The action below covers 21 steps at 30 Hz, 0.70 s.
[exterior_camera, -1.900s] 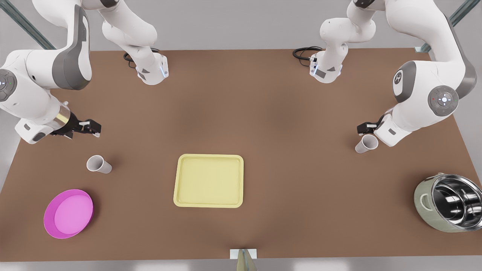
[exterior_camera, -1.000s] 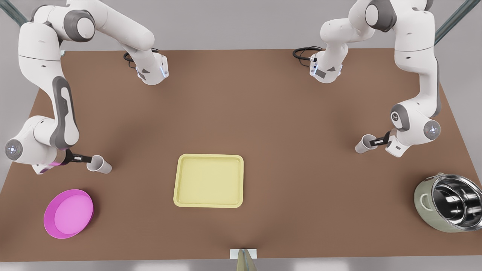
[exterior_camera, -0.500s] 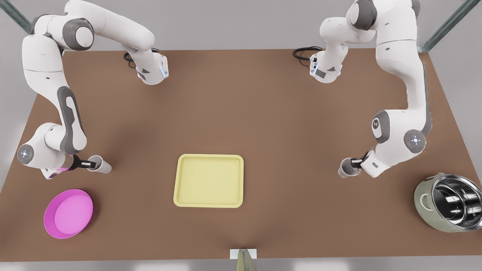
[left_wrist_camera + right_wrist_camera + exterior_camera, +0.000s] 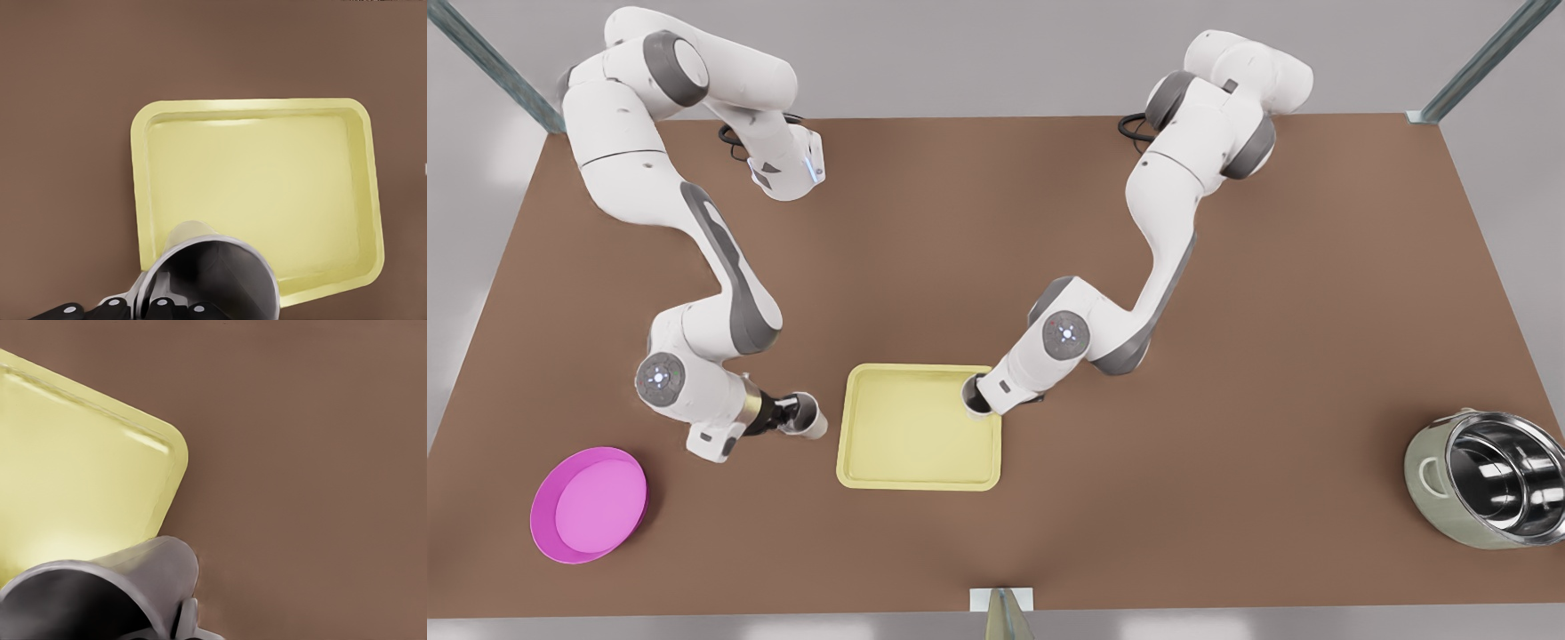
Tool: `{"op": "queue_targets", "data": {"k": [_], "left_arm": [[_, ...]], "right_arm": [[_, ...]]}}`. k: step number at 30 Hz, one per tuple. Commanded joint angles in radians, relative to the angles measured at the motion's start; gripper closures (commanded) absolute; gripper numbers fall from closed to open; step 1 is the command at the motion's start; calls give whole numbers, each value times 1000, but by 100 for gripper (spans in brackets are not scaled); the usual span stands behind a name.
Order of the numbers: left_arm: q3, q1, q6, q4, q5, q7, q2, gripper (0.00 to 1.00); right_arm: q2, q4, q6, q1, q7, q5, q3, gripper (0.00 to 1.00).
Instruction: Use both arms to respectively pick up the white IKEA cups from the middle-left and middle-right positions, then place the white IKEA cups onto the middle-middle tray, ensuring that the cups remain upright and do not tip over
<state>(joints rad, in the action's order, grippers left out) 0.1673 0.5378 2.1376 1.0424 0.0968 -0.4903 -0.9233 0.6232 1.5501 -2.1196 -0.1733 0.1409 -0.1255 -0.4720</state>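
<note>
Each hand pinches a white cup: left hand (image 4: pixel 791 416) beside the tray (image 4: pixel 907 462), right hand (image 4: pixel 980 397) over its rim. We lower both cups level.

The tray (image 4: pixel 914 436) is flat, pale yellow and rounded at the corners, with a low rim. It lies mid-desk, toward the near edge. Two small white tapered cups stand mouth-up, each clamped in a pincer. The left cup (image 4: pixel 807 416) is just left of the tray, clear of its rim. The right cup (image 4: pixel 975 396) sits over the tray's far right corner. Whether either touches down cannot be told.
</note>
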Motion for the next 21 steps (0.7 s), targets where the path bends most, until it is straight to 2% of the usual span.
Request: {"op": "queue_targets", "data": {"k": [1,3,8,10,11,12,13,16,17,18,20,21], "left_arm": [[-6,10,38,4,1,-531,-12,79],[-6,24,39,11,1,-533,-29,79],[-5,39,54,10,3,-531,-66,77],[-5,39,53,10,1,-531,-66,37],[-5,39,53,10,3,-531,-65,36],[-5,39,53,10,1,-531,-66,30],[-5,37,53,10,1,-531,-65,19],[-5,31,36,10,4,-533,-55,7],[-5,31,25,10,4,-533,-55,7],[-5,31,25,10,4,-533,-55,6],[-5,27,-5,8,3,-531,-46,0],[-5,22,-5,7,3,-531,-46,0]], "right_arm": [[19,-27,-83,80,-409,-8,-2,79],[26,-31,-117,144,-504,-9,3,79],[102,-64,-178,179,-537,-22,9,79],[133,-62,-178,181,-567,-72,9,79],[139,-61,-178,181,-575,-83,9,79],[148,-61,-178,181,-575,-85,9,79],[148,-59,-178,179,-575,-85,9,79],[150,-59,-178,179,-574,-85,9,79],[151,-61,-178,179,-575,-85,9,13],[156,-61,-178,179,-575,-134,9,0],[156,-61,-178,181,-575,-143,9,0],[156,-61,-178,184,-575,-143,9,0]]}}
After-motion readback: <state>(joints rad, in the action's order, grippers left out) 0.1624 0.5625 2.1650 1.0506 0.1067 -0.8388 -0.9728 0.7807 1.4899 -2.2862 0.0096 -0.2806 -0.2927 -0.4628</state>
